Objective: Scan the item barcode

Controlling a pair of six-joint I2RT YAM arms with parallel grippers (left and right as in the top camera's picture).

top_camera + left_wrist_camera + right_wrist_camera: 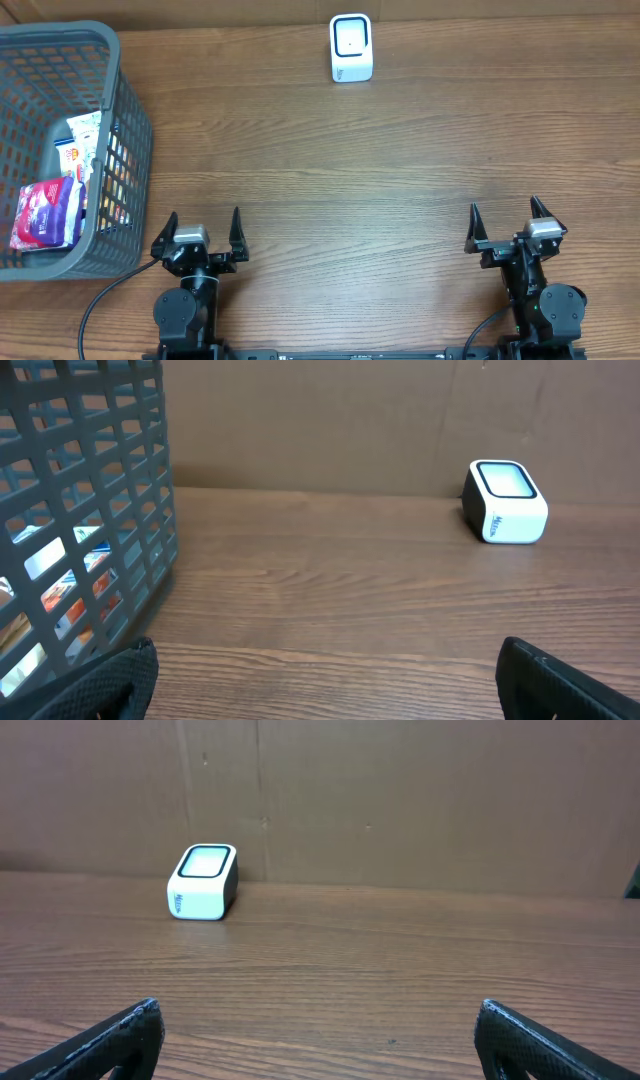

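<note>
well, nothing is lifted yet. the left arm (183, 310) sits at 7 o'clock on the tabletop (330, 180) and the right arm (555, 305) at 5 o'clock, both sets of jaws spread wide apart and holding nothing. the items are all in the grey basket (128, 150) at 9 o'clock: a purple packet (48, 213) in its 7 o'clock corner and a white and orange pack (85, 145) nearer its middle, with more packs packed against the wall beside them. the scanner (351, 47) stands alone at 12 o'clock, well apart from both arms.

most of the risk looks to be in the basket. its lattice wall (90, 510) is tall and just beside the left jaws, so a low approach could catch a finger in the mesh and drag the whole basket. the packs lie close together, so wide jaws may pinch two at once. the purple packet looks soft and could fold or slip. no barcode shows from here, so an item may reach the scanner with the wrong face toward its window. the scanner looks light, and a bump could shift it.
</note>
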